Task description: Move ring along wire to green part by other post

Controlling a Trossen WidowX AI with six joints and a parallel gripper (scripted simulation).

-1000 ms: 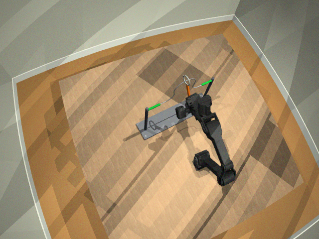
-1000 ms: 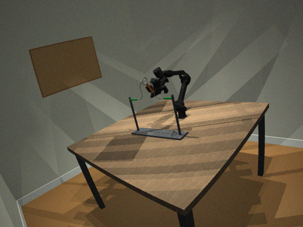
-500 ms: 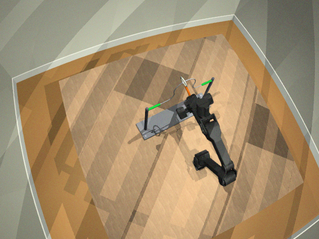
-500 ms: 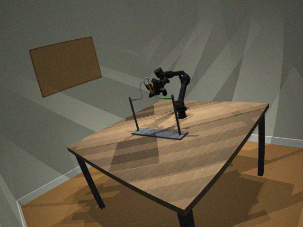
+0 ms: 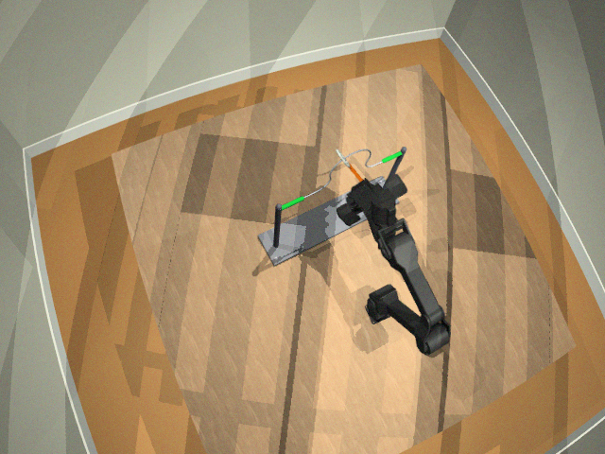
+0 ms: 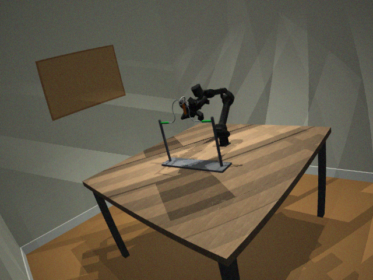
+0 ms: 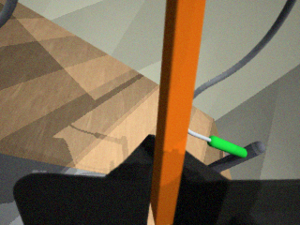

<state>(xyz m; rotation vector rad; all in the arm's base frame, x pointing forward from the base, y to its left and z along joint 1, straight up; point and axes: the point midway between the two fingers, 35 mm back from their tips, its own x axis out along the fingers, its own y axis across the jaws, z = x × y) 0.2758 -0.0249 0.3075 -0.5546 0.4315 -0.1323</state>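
Observation:
My gripper [image 5: 362,181] [image 7: 157,141] is shut on the orange handle [image 5: 355,172] [image 6: 184,109] [image 7: 177,94]. The pale ring [image 5: 341,157] is turned nearly edge-on in the top view and surrounds the grey wire [image 5: 331,176] [image 6: 172,111] [image 7: 239,66] at its raised middle stretch, between the two green parts. The ring is out of the wrist view; its clearance from the wire is too small to tell. One green part [image 5: 293,202] [image 6: 206,121] is beside one post [image 5: 277,227] [image 6: 217,141]; the other green part [image 5: 392,157] [image 6: 164,122] [image 7: 228,146] is beside the other post [image 5: 396,165] [image 6: 164,141].
The grey base plate [image 5: 288,244] [image 6: 192,164] stands on the wooden table [image 5: 234,317] [image 6: 256,177], below the wire. The arm [image 5: 415,273] [image 6: 224,111] reaches over the plate from the robot's side. Another wire bend [image 7: 7,11] shows at the upper left of the wrist view.

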